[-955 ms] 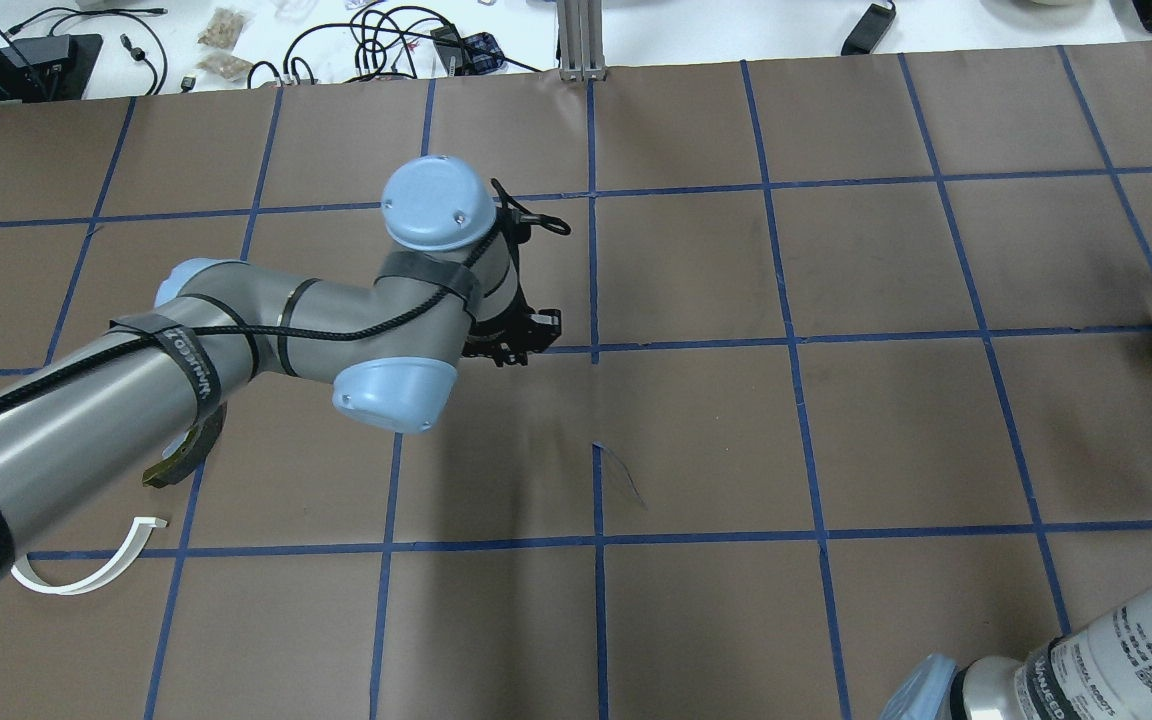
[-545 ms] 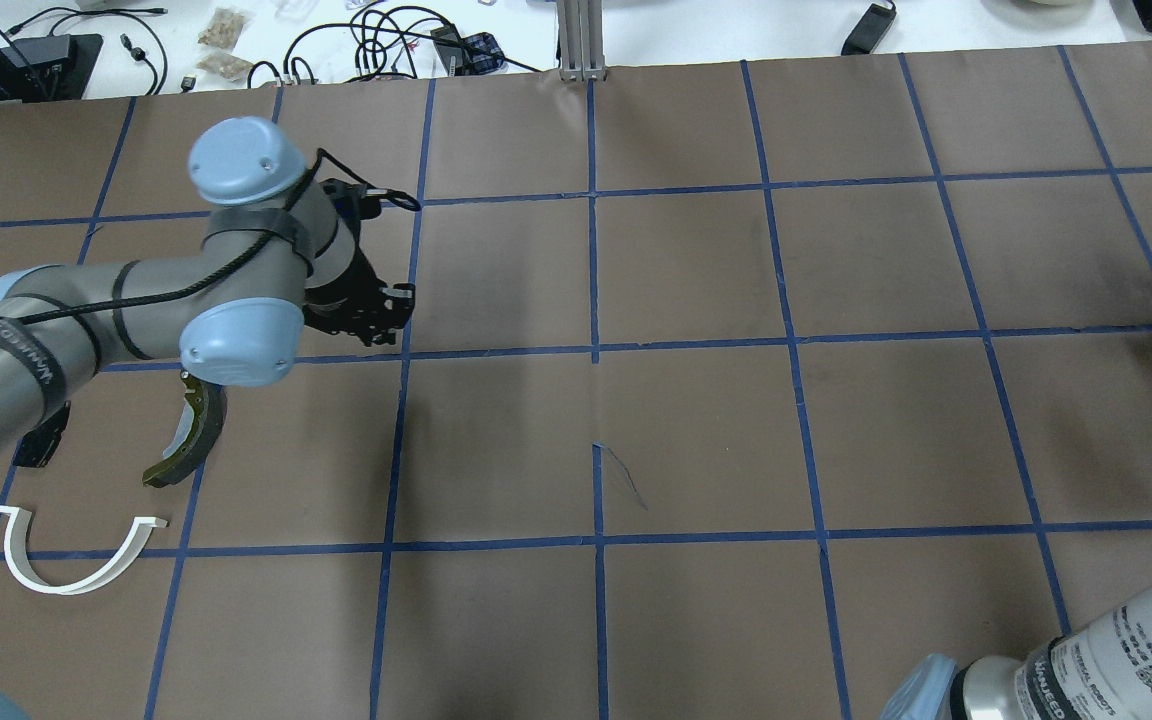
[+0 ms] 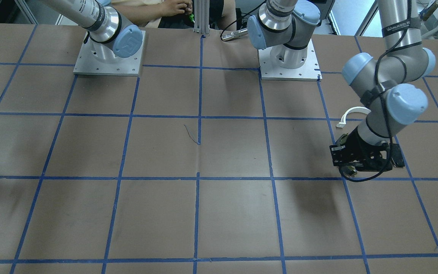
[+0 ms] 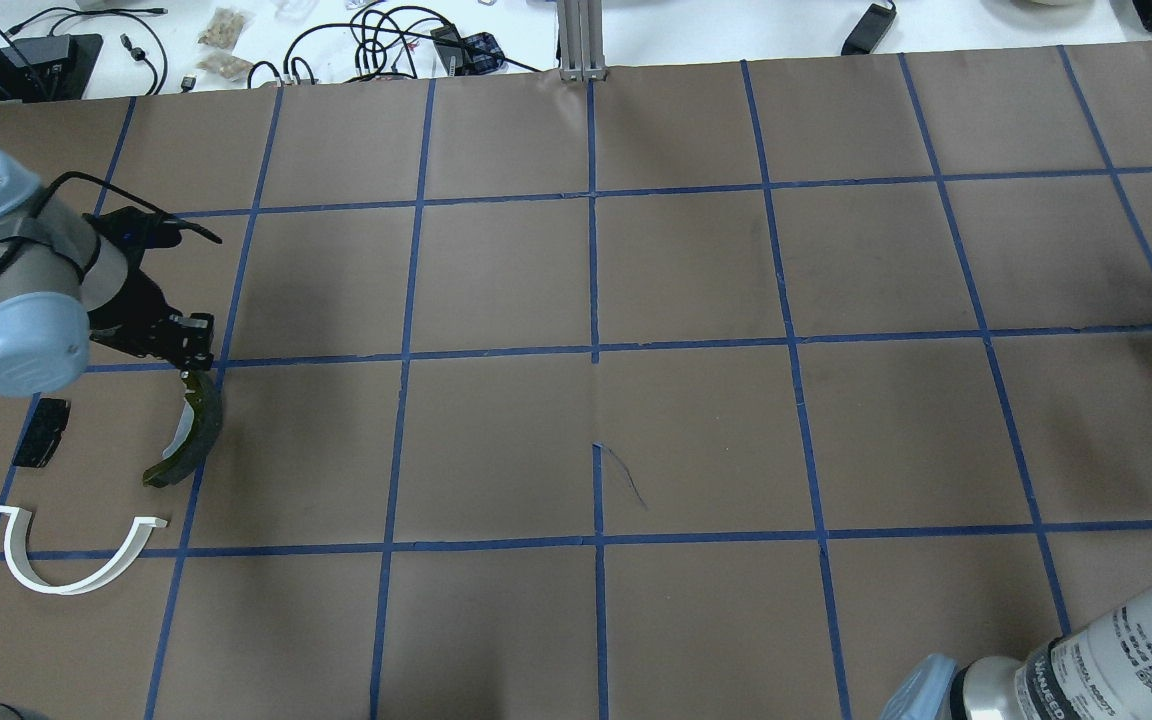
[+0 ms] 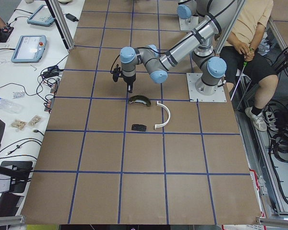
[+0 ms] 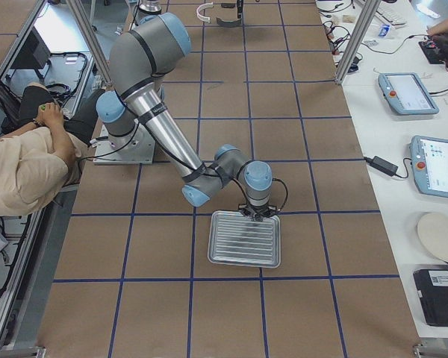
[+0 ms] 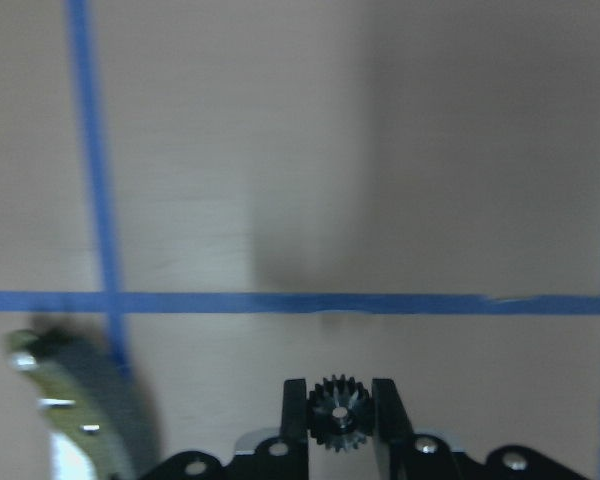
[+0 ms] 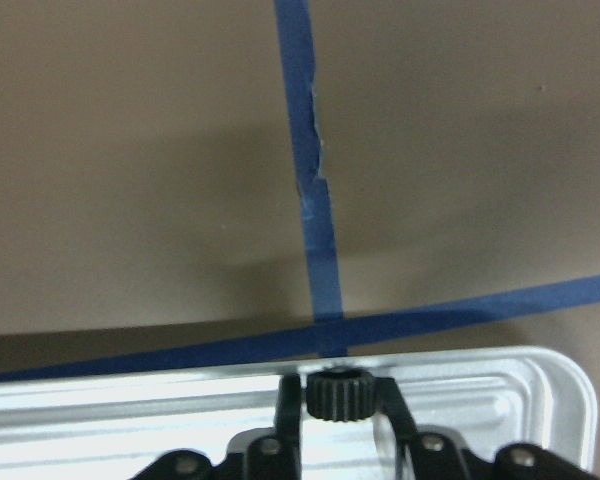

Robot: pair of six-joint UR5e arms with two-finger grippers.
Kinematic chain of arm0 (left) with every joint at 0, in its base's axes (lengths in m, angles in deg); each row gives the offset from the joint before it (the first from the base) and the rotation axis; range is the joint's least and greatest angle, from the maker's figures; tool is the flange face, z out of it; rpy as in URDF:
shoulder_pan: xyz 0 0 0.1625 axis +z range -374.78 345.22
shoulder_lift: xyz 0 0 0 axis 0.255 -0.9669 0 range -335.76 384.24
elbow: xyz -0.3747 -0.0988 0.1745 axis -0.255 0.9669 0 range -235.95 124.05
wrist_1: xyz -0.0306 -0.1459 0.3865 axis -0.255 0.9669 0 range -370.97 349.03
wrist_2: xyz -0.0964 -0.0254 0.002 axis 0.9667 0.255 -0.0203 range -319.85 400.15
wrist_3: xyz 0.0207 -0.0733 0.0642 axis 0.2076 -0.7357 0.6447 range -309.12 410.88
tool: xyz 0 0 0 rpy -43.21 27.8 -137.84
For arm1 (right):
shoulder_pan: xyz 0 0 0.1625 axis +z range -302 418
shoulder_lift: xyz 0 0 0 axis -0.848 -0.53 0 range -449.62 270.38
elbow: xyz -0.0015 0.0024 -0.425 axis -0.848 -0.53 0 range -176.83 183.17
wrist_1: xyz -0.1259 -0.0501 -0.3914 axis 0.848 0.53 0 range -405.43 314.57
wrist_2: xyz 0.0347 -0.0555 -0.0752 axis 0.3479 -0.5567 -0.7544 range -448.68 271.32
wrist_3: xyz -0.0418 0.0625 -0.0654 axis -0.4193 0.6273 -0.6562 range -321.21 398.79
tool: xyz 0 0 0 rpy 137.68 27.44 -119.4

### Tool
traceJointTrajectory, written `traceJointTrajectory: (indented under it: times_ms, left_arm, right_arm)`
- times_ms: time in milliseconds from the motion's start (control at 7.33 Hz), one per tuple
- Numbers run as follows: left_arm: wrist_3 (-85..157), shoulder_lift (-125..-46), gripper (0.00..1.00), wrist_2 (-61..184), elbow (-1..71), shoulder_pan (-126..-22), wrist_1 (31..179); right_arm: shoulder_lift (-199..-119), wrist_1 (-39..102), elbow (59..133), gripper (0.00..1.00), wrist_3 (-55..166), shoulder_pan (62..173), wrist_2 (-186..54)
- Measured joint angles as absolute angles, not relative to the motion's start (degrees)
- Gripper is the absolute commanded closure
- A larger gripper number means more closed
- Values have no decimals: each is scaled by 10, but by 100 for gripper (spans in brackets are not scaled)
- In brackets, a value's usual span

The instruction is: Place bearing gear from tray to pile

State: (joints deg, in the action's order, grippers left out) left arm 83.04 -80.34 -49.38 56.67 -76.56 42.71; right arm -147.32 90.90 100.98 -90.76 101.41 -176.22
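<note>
My left gripper point(image 7: 339, 386) is shut on a small black bearing gear point(image 7: 338, 412) and hangs just beyond the top end of the brake shoe point(image 4: 191, 430). It also shows in the overhead view point(image 4: 186, 345). The pile lies at the table's left: the dark brake shoe, a small black pad point(image 4: 41, 432) and a white half-ring bracket point(image 4: 71, 560). My right gripper point(image 8: 338, 380) is shut on another black gear point(image 8: 339, 396) over the far rim of the ribbed metal tray point(image 8: 130, 420) at the table's right end point(image 6: 243, 239).
Brown paper with a blue tape grid covers the table. Cables and small items lie along the far edge point(image 4: 406, 40). A seated person point(image 5: 245, 33) is behind the robot bases. Tablets point(image 6: 437, 164) lie on a side bench.
My left arm has swung left from the table's middle to just beyond the brake shoe, uncovering the black pad and the whole half-ring. The right arm has not moved.
</note>
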Motion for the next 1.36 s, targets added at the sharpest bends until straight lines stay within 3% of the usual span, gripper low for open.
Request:
traceJointTrajectory:
  times_ms: [273, 409, 545, 955, 1364]
  left_arm:
    - [930, -816, 100, -494, 568, -691, 423]
    - [947, -820, 76, -494, 572, -674, 423]
    - [954, -824, 1, -496, 576, -667, 423]
    - [972, -828, 0, -500, 578, -664, 419]
    - [952, -796, 0, -499, 542, -704, 460]
  right_arm:
    - [-1476, 909, 1010, 100, -889, 1017, -1790]
    - [-1482, 907, 1009, 100, -864, 1019, -1805]
    - [-1493, 901, 1009, 100, -819, 1023, -1812]
    - [-1572, 843, 1045, 100, -562, 1111, -1813]
    - [-1654, 854, 1156, 100, -215, 1271, -1801]
